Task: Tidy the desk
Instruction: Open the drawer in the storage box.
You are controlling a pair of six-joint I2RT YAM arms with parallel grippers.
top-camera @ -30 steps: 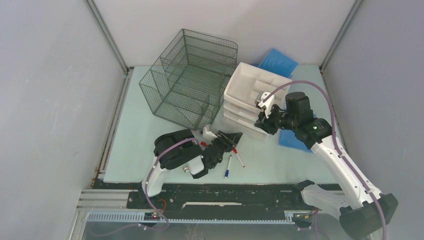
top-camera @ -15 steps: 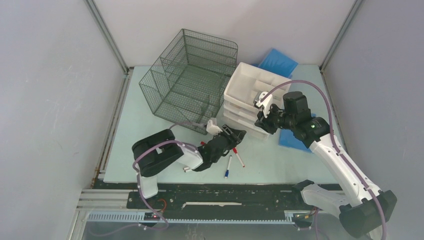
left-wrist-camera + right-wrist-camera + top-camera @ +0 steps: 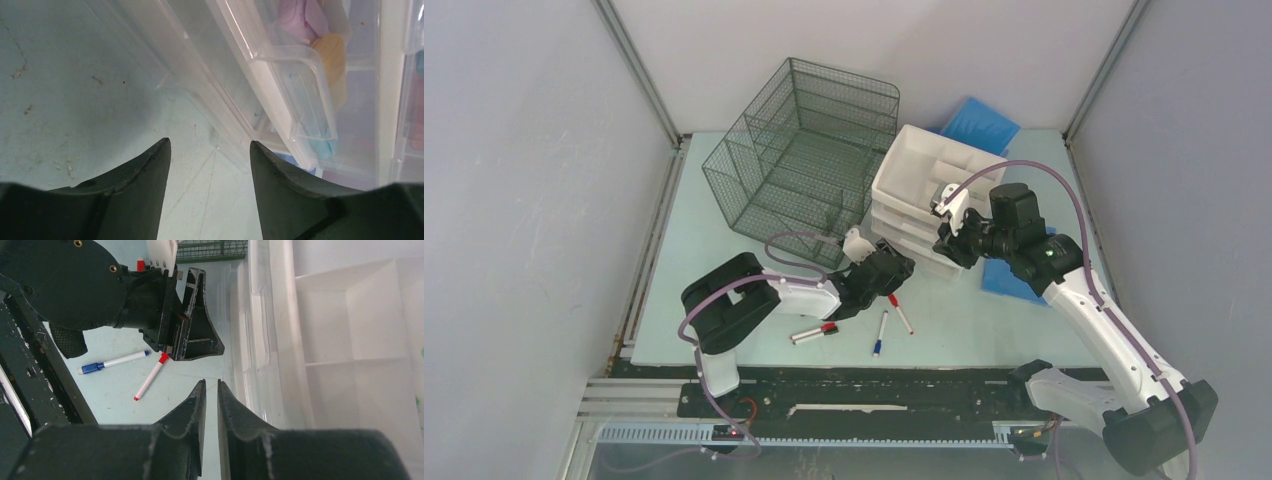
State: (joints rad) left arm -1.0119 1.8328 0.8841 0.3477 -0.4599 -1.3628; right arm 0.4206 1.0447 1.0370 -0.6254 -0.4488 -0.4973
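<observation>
The pale mint-green desk (image 3: 692, 285) carries four markers near its front: a red-capped one beside a black-capped one (image 3: 814, 332), a blue-capped one (image 3: 879, 334) and another red-capped one (image 3: 900, 314). My left gripper (image 3: 892, 268) is low over the desk, open and empty, and faces the clear drawers of the white drawer unit (image 3: 929, 190). In the left wrist view its fingers (image 3: 150, 175) stand wide apart over bare desk. My right gripper (image 3: 948, 243) is shut on nothing beside the drawer unit's front (image 3: 260, 330). The right wrist view also shows the blue-capped marker (image 3: 112, 362) and a red-capped marker (image 3: 150, 377).
A dark wire-mesh organizer (image 3: 809, 150) stands at the back centre, touching the drawer unit's left side. A blue flat item (image 3: 979, 124) lies behind the unit and another (image 3: 1012, 280) lies under my right arm. Grey walls close three sides; a black rail (image 3: 864, 390) runs along the front.
My left gripper has turned and opened wider, still close to the drawer unit. A red-capped and a black-capped marker now lie uncovered near the front edge. The right arm has barely moved.
</observation>
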